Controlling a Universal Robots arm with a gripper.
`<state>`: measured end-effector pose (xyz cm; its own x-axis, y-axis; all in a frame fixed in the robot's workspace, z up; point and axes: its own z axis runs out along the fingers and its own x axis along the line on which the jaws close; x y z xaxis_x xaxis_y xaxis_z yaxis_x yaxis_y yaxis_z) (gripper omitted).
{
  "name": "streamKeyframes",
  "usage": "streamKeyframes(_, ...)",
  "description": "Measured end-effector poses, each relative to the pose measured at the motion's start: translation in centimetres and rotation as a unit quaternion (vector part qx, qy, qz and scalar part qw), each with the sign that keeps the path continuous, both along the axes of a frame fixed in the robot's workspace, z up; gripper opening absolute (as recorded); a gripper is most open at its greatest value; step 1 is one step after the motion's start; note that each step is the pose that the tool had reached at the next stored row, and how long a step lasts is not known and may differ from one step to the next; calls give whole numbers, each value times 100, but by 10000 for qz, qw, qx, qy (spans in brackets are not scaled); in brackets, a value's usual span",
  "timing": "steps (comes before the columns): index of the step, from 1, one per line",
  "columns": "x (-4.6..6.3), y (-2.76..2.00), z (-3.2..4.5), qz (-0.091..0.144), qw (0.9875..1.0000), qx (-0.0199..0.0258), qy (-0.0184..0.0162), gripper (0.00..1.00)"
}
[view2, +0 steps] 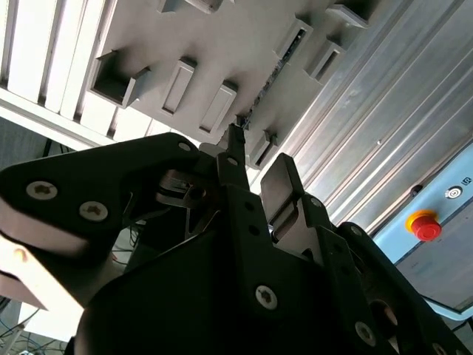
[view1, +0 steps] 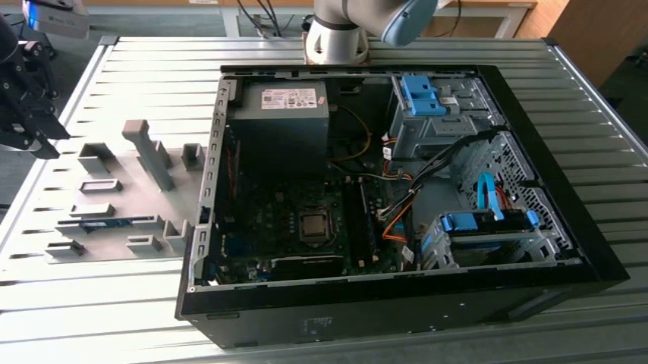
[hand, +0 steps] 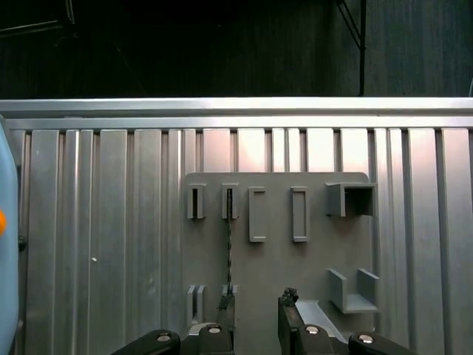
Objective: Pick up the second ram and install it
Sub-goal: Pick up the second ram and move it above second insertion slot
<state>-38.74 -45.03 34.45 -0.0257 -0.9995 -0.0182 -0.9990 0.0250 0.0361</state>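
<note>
Ribbed metal surface point(hand: 111, 222) with grey plate point(hand: 273, 274). Fingers point(hand: 287, 307) spread apart, empty, above the second ram point(hand: 228, 251). Risk: off-centre descent, one finger striking its edge.

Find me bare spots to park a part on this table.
Ribbed table is bare between the fixture plate and the near edge, and along the strip beyond the plate. Crowded: plate's blocks with the second ram, and inside the open case.

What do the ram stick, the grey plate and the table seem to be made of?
The second ram: circuit board, probably fibreglass, blue-green, thin and flat.
The fixture plate: likely plastic, matt uniform grey.
The table: apparently aluminium, silvery ribbed profiles.
</note>
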Motion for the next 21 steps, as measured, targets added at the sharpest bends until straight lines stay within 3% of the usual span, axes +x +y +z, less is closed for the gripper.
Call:
streamKeyframes(10, -1, -37, -66, 0, 10000, -1, -2, 37)
streamKeyframes(14, 0, -39, -105, 1, 10000, -27, -2, 37)
streamKeyframes(21, -1, -39, -107, 0, 10000, -47, -3, 37)
